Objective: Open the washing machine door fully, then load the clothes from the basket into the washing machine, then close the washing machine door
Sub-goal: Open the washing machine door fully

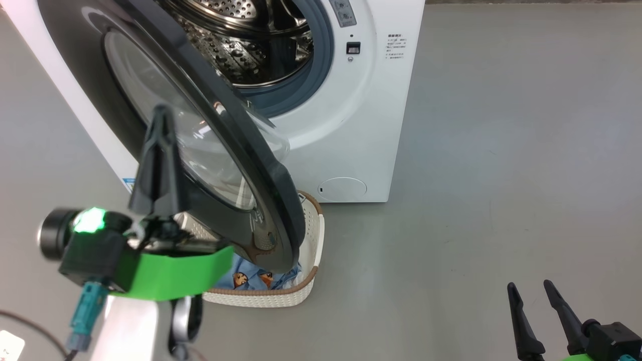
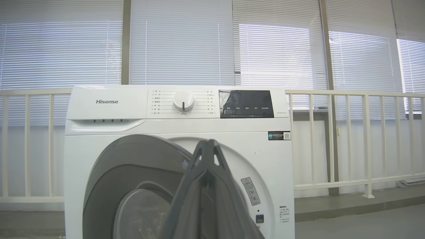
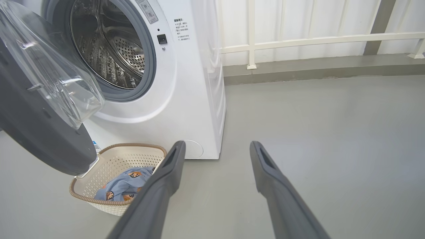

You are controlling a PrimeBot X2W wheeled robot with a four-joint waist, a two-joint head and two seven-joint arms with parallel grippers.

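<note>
The glossy black-rimmed round glass door (image 1: 266, 190) stood swung well open above the cream perforated basket (image 1: 281, 298), blue bear-print clothes (image 1: 251, 278) waiting inside, left pincer (image 1: 161, 114) pinched shut on nothing, right pincer (image 1: 529, 286) spread wide, so loading and closing remained!

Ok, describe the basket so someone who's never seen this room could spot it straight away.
Find the white Hisense washing machine on the grey floor, its round black-rimmed door standing open. Beneath that door's lower edge sits the basket: small, cream perforated plastic with a brown woven-look rim. Light blue bear-print clothes lie inside it.
</note>
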